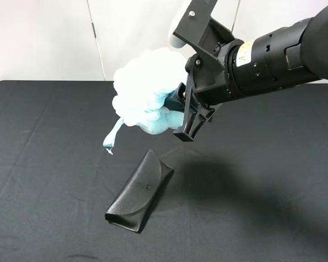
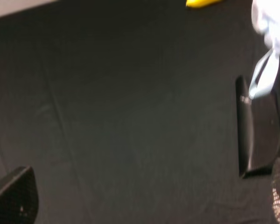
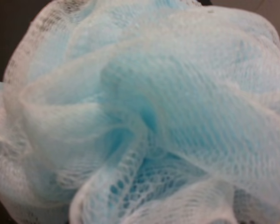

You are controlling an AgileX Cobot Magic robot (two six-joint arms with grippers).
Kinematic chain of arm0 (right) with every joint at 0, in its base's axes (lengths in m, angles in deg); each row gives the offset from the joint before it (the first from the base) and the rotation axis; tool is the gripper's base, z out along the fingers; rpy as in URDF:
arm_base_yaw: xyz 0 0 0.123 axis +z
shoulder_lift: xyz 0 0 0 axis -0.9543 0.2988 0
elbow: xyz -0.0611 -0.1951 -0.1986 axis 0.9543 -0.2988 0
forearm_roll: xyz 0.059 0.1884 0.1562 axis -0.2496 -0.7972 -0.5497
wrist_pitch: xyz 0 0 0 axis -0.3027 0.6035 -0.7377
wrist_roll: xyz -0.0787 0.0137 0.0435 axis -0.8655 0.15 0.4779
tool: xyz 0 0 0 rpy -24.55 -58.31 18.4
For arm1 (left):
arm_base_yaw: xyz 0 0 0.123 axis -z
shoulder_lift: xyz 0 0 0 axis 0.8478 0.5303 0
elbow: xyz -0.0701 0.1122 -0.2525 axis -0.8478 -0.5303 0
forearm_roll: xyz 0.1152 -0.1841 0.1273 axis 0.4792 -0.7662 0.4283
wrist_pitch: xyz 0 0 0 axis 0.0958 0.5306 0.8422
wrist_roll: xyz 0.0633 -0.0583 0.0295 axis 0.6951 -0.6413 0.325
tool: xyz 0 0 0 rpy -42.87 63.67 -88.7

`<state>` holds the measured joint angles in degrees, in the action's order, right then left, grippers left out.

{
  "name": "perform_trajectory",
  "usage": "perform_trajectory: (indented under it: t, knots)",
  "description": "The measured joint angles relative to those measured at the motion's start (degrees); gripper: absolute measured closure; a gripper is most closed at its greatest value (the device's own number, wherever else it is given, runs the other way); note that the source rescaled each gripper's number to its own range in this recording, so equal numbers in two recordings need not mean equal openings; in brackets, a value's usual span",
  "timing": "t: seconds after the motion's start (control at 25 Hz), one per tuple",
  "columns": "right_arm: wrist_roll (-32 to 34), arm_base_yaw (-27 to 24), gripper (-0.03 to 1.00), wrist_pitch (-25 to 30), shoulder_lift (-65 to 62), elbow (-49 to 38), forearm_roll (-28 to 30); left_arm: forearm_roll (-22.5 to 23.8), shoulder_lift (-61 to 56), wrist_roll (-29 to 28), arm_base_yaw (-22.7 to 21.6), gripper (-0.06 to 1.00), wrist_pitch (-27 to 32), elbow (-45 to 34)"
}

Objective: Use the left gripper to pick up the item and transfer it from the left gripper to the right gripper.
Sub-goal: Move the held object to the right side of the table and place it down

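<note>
item: fluffy ball of light-blue and white mesh, held in the air at the upper centre of the high view, clear of the table.
right hand: pressed together on the item's right side, pinching the mesh; it comes in from the upper right of the high view on a thick black arm with a yellow band.
ribbon loop: pale blue, hangs from the item's lower left, its end free above the table.
glasses case: flat and black, lies on the table at the lower centre of the high view, below the item and apart from it.
table: covered in black cloth.
left hand: spread wide; only two black fingertips show, at opposite edges of the left wrist view, with bare cloth between them.
high view alone: the right hand's grip, the arm and the whole item; the left hand does not appear here.
left wrist view alone: a yellow banana, cut off at the edge of the frame; also a blurred bit of the item, with the ribbon loop hanging in front of the glasses case.
right wrist view alone: the mesh close up, filling the frame, white outer folds over blue inner ones; the right hand's fingers cannot be seen in it.
</note>
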<state>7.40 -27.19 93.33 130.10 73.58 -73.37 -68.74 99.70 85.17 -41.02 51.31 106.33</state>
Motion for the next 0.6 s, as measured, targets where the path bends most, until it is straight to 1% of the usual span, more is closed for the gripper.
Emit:
perform_trajectory:
  t: [0.24,0.36,0.52,0.6]
  knots:
    - [0.2,0.0,0.92,0.0,0.0,0.0,-0.2,-0.5,-15.4,0.0,0.0,-0.05,-0.1,-10.5]
    - [0.2,0.0,0.92,0.0,0.0,0.0,-0.2,-0.5,-22.2,-2.0,0.0,-0.05,-0.2,-15.5]
    - [0.3,0.0,0.92,0.0,0.0,0.0,-0.3,-0.5,-28.8,-3.1,0.0,-0.05,-0.3,-22.0]
    - [1.1,0.0,0.92,0.0,0.0,0.0,-0.4,-0.6,-29.9,-3.2,0.0,-0.05,-0.9,-25.5]
